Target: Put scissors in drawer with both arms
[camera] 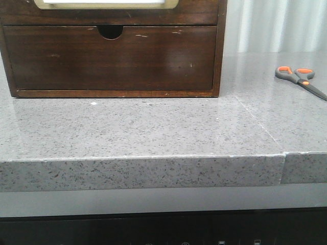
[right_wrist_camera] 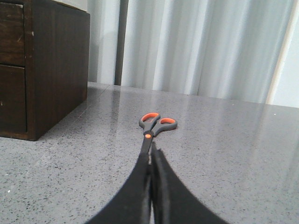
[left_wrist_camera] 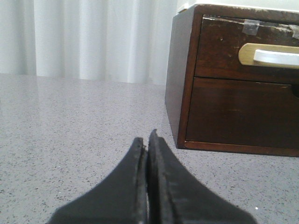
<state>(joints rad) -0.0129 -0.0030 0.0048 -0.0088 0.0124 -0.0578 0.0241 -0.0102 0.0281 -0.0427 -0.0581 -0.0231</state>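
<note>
Nearest in the front view runs the thick front edge of the grey speckled stone countertop [camera: 143, 171], with a seam crossing it toward the right. Neither arm shows in this view.

In the left wrist view, the left gripper [left_wrist_camera: 148, 140] has its two dark fingers pressed together with nothing between them, low over bare countertop, near the cabinet's lower corner but apart from it.

In the right wrist view, the right gripper [right_wrist_camera: 151, 156] is likewise pinched together and empty. Its tips line up with the blades of the scissors [right_wrist_camera: 155, 125], which lie flat just beyond; whether the tips touch the blades is hard to judge, since the fingers cover that spot.

In the front view the scissors [camera: 299, 79] lie at the far right of the countertop, well apart from the cabinet, handles toward the cabinet and blades running off the right edge.

Farther back stands the dark wooden cabinet [camera: 219, 51]. Its lower front [camera: 110, 58] is scratched with a half-round notch. Above it, the drawer [left_wrist_camera: 224, 44] with the cream-rimmed pale panel is closed. White curtains [right_wrist_camera: 205, 46] hang behind.
</note>
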